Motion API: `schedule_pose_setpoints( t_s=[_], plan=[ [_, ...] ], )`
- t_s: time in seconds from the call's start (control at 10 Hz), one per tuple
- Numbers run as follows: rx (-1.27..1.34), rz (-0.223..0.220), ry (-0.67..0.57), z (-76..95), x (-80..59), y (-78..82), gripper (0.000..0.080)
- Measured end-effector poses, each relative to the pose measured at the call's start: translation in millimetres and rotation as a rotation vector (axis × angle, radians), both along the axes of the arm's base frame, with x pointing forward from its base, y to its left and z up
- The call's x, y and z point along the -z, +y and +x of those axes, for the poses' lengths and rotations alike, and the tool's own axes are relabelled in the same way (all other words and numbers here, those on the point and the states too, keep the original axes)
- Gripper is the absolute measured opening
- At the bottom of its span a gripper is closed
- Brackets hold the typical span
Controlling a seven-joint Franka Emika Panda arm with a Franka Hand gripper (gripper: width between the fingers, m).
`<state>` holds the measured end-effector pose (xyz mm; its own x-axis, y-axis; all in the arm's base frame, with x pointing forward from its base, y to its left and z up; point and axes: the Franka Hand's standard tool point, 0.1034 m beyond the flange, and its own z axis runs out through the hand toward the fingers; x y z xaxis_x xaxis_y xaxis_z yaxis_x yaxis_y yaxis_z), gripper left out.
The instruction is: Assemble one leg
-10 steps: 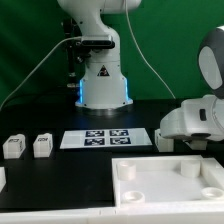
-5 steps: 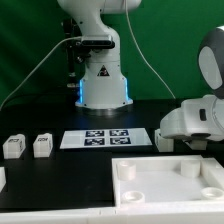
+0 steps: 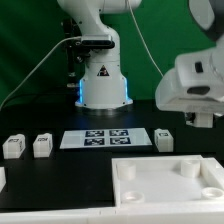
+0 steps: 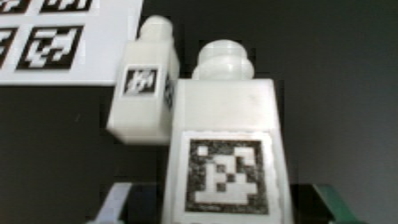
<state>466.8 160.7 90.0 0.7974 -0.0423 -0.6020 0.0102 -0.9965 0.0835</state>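
Observation:
In the wrist view my gripper (image 4: 222, 205) is shut on a leg (image 4: 222, 140), a white block with a rounded peg end and a black-and-white tag. The fingers (image 4: 125, 200) press on both its sides. A second leg (image 4: 143, 82) lies on the black table just beside it and farther off. In the exterior view my gripper (image 3: 199, 118) hangs above the table at the right; the held leg is hard to make out there. The second leg (image 3: 163, 139) stands below it. Two more legs (image 3: 13, 146) (image 3: 41, 146) stand at the left.
The marker board (image 3: 105, 137) lies in the middle of the table and shows in the wrist view (image 4: 45, 40). A large white panel (image 3: 170, 185) with round corner sockets lies at the front right. The robot base (image 3: 100, 70) stands behind.
My gripper has risen from the table at the exterior view's right. A leg on the table beside the marker board, partly hidden before, now shows fully.

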Motion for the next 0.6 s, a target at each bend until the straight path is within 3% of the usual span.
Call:
schedule_pose_setpoints(
  t_s=[0.2,0.3,0.4,0.5,0.6],
  plan=[
    [0.045,0.036,-0.321,37.0,-48.6,-20.2,0.0295],
    [0.031,0.048,-0.492,59.6,-61.0,-37.5,0.0295],
    [-0.079,0.013,-0.608,70.2,-74.4,-50.6,0.0295],
    [-0.062,0.044,-0.772,73.5,-76.3,-38.0,0.0295],
    [-0.062,0.087,-0.865,66.1,-71.0,-32.8,0.0295]
  ],
)
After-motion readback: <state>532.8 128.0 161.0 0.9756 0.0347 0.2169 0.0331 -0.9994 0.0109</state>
